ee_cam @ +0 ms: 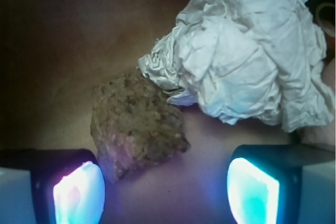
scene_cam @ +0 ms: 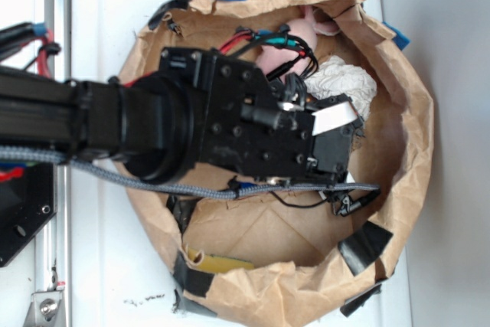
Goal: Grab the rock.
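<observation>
The claw (ee_cam: 165,190) is held open above the rock (ee_cam: 136,124), which touches the paper wad (ee_cam: 247,56).

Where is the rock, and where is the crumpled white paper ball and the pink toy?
rock (ee_cam: 137,124): wrist view, middle of its rough top face.
crumpled white paper ball (ee_cam: 247,61): wrist view, middle of its wrinkled surface.
pink toy (scene_cam: 277,57): exterior view, on its body beside the wires.

A white tabletop (scene_cam: 107,266) with a metal rail (scene_cam: 50,281) along its edge.
</observation>
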`<action>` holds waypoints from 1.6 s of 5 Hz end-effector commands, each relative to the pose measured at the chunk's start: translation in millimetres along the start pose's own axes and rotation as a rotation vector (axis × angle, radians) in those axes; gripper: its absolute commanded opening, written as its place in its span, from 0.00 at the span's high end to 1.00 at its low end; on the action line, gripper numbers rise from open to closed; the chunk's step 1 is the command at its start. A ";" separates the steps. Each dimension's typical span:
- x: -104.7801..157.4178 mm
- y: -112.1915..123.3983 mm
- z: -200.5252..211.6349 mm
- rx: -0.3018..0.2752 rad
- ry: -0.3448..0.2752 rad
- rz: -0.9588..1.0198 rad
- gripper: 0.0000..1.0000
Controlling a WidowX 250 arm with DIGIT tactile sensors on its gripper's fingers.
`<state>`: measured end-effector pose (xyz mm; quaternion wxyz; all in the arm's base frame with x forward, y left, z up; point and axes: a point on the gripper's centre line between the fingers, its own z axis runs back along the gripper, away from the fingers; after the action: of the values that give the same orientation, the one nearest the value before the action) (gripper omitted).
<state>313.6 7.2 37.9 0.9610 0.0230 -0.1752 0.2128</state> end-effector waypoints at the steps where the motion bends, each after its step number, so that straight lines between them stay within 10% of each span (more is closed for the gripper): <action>1: 16.0 -12.3 26.1 -0.099 -0.084 -0.066 0.00; 3: 20.4 -9.8 35.9 -0.147 -0.164 -0.057 0.00; 8: 29.2 -5.1 16.5 -0.073 -0.146 -0.016 0.00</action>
<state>323.7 5.5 42.0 0.9549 0.0106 -0.2290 0.1885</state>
